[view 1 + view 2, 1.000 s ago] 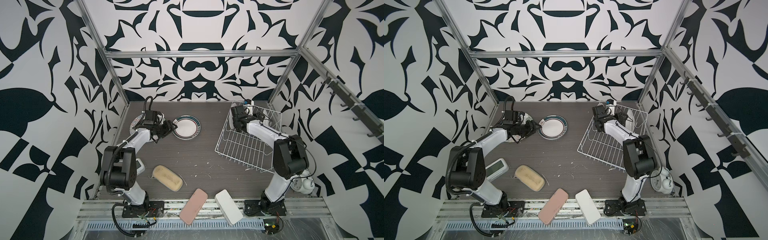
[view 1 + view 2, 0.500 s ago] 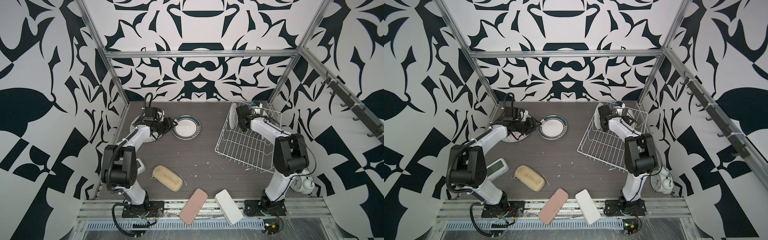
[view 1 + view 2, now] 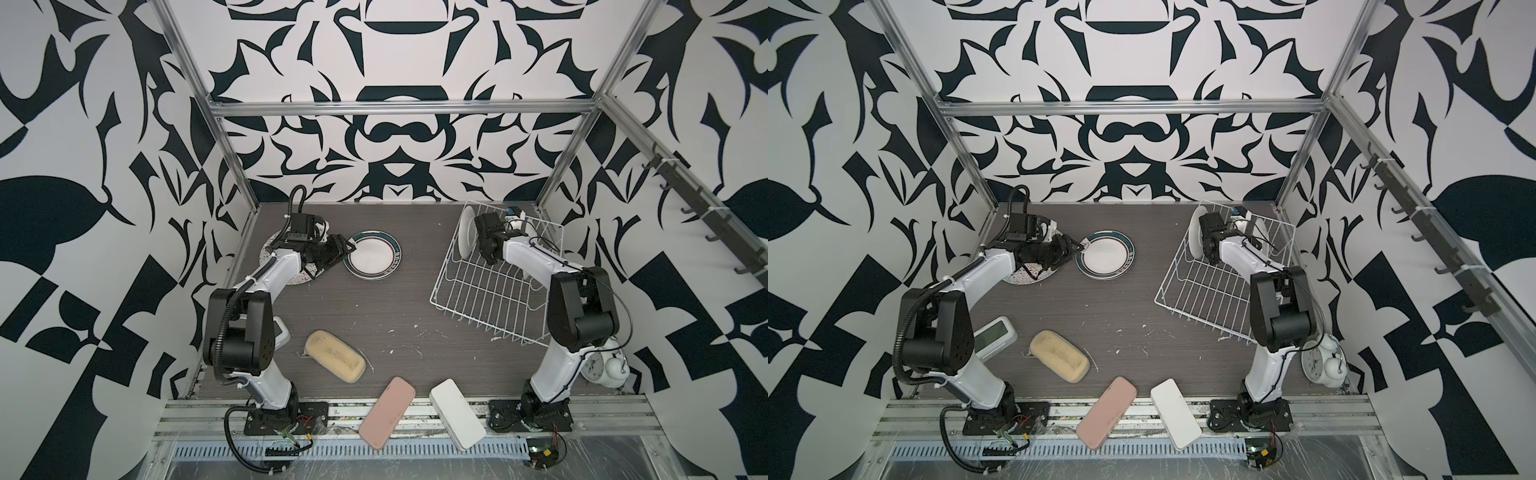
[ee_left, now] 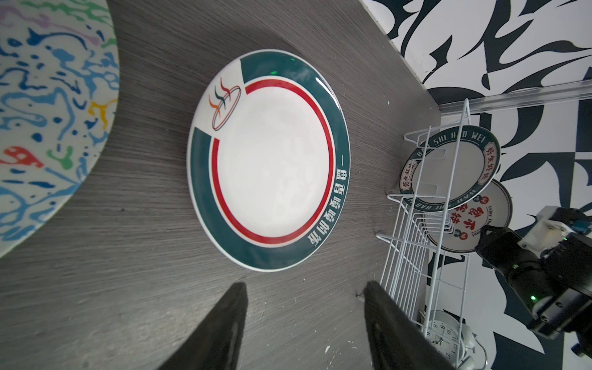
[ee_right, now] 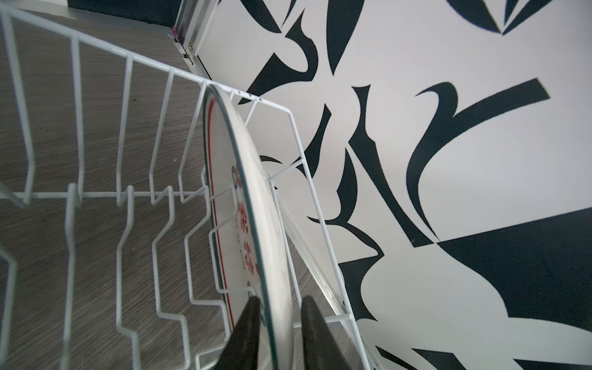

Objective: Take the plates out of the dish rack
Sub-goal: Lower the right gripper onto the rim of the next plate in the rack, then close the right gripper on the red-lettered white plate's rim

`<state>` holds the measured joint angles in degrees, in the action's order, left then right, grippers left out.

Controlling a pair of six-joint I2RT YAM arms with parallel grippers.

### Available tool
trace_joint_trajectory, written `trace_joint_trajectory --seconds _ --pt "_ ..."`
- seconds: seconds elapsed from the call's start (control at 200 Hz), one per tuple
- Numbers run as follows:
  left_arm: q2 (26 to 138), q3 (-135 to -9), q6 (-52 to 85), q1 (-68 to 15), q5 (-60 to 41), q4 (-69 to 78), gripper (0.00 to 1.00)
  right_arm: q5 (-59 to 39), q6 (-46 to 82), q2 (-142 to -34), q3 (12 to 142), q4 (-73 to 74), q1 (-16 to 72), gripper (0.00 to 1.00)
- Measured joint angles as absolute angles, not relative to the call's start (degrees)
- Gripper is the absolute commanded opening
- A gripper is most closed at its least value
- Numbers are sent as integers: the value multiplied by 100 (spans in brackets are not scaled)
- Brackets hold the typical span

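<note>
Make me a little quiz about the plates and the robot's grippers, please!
1. Fill in: the left gripper is ____ and holds nothing.
2. True or false: the green-rimmed plate stands upright in the dish rack.
3. Which gripper has the red-character plate's rim between its fingers? A left gripper, B right gripper.
Key: 1 open; 2 false, it lies flat on the table; 3 B.
</note>
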<state>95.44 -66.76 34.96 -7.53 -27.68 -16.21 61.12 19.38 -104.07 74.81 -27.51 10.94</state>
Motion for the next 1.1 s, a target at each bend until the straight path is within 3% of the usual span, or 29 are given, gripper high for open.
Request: trace_joint_trajectory --seconds 0.255,0.415,0.64,0.81,1.1 --pt "9544 -6827 3494 -753 -2766 -1706 62 6097 1787 -10311 7334 -2635 1046 18" --pt "9544 -6845 3494 -773 -2766 -1715 63 6055 1645 -10189 7297 -2567 1022 10" --pt "9544 -6845 3496 -797 -2764 -1726 63 6025 1562 -10064 7277 -2565 937 8" --pt "9544 -6845 3500 -805 -2764 -1745 63 6031 1472 -10042 7277 -2539 937 0" --pt "9544 -6845 3509 -827 -2722 -1778 63 6088 1205 -10042 7275 -2418 947 0"
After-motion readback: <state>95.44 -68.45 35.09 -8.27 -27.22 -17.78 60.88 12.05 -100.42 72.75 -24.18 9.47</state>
